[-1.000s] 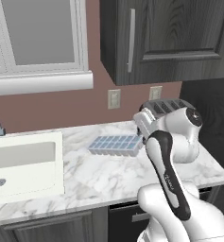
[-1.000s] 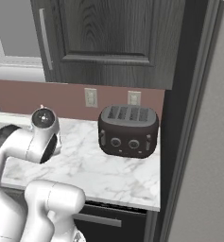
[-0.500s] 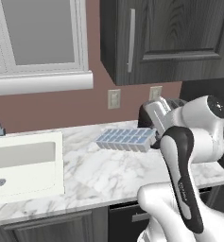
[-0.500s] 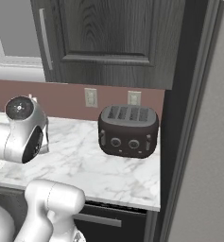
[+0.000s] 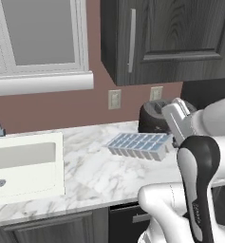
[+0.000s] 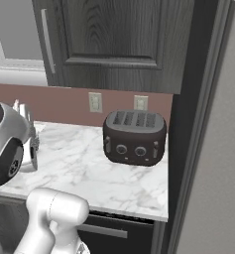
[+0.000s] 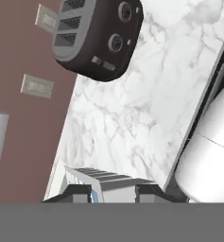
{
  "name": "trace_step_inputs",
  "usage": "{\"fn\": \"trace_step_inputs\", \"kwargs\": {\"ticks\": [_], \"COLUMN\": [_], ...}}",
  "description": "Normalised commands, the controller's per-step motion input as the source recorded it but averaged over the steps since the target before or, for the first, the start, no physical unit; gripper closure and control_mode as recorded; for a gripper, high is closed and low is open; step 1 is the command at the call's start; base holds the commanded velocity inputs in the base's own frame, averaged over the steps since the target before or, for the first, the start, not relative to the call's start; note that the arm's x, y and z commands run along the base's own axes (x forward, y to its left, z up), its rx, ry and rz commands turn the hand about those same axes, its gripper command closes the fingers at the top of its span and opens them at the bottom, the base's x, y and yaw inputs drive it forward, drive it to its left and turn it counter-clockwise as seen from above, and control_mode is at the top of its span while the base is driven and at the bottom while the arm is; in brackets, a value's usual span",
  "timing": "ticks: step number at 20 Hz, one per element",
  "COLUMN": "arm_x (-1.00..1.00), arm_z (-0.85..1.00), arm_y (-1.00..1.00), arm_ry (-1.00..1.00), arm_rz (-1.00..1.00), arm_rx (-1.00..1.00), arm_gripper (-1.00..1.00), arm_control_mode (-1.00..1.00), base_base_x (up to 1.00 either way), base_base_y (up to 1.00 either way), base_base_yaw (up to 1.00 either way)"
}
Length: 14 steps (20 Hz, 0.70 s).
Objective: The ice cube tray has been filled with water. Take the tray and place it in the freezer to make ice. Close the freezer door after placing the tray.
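Note:
The ice cube tray (image 5: 140,144), pale grey with two rows of light-blue water cells, hangs just above the marble counter (image 5: 85,171), in front of the toaster. My gripper (image 5: 172,139) is shut on the tray's right end. In the hand view the tray's grey end (image 7: 108,182) sits clamped between the two dark fingertips of the gripper (image 7: 113,194). The freezer and the freezer door are out of view.
A dark toaster (image 6: 135,136) stands at the back right of the counter, under dark wood cabinets (image 5: 166,38). A white sink (image 5: 23,166) lies at the left. A tall flat-grey panel (image 6: 215,149) rises past the counter's right end.
The gripper has carried the tray to the right along the counter, toward the toaster. The arm's elbow has swung right.

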Motion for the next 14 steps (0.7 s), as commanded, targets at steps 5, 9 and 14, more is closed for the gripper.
{"fn": "trace_step_inputs", "kwargs": {"ticks": [5, 9, 14], "arm_x": [-0.50, -0.38, -0.33], "arm_z": [0.28, 0.31, 0.34], "arm_y": [-0.40, -0.50, -0.45], "arm_ry": [-0.09, -0.08, -0.07], "arm_rz": [-0.18, -0.18, -0.13], "arm_rx": [0.00, 0.03, 0.06], "arm_gripper": [1.00, 1.00, 1.00], "arm_control_mode": [-1.00, -1.00, -1.00], "base_base_x": [0.00, 0.00, 0.00], "base_base_y": [0.00, 0.00, 0.00], "base_base_yaw": [0.00, 0.00, 0.00]}}
